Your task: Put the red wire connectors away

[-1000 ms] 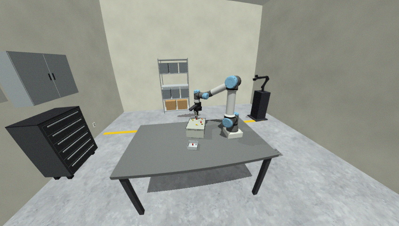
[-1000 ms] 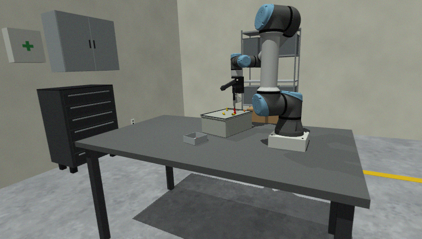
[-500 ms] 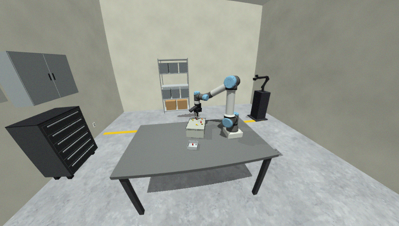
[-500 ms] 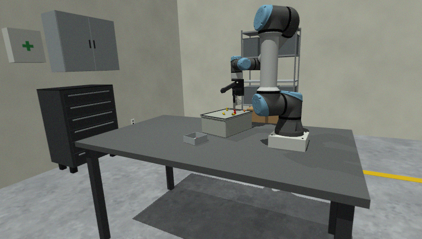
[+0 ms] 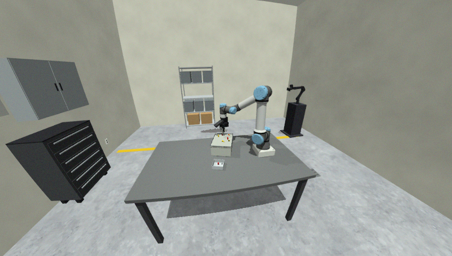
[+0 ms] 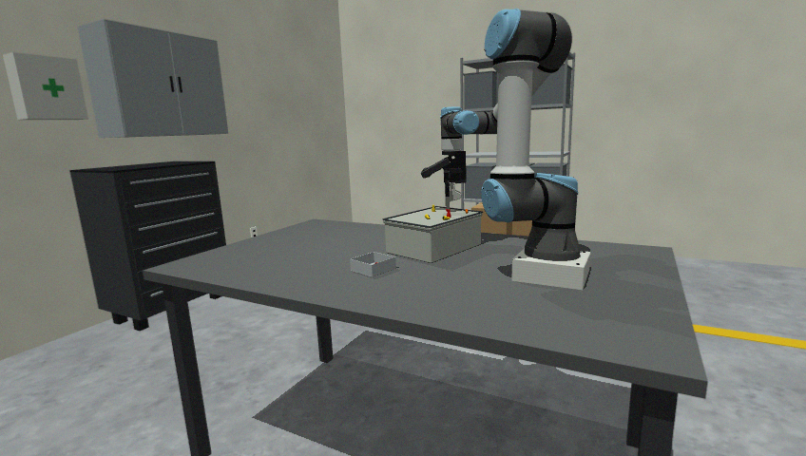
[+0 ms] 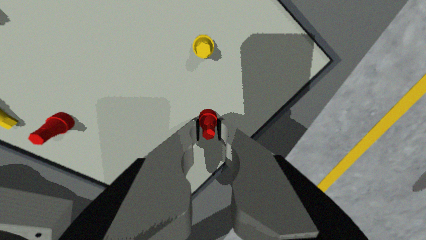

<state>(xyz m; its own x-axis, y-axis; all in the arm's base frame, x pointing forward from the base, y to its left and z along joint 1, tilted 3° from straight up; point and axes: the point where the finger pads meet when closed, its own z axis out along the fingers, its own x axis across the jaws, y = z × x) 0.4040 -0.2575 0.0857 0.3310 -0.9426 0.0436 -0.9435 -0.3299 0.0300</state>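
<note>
Red wire connector (image 7: 208, 120) grasped between pincer (image 5: 223, 132) (image 6: 447, 205) (image 7: 208, 120) tips at tool case's lid (image 5: 217, 141) (image 6: 410, 218) (image 7: 125, 60).

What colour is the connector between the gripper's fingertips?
Red; the wrist view shows it best.

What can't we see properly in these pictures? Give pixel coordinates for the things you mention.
- Steel junction box (image 5: 213, 165) (image 6: 363, 269): the exterior view's near wall hides most of its inside; in the top view, the small dark thing inside is too tiny to name.
- Cabinet (image 5: 47, 85) (image 6: 152, 85): closed doors hide its inside in the top and exterior views.
- Yellow connector (image 7: 7, 120): the wrist view's left edge cuts it off.
</note>
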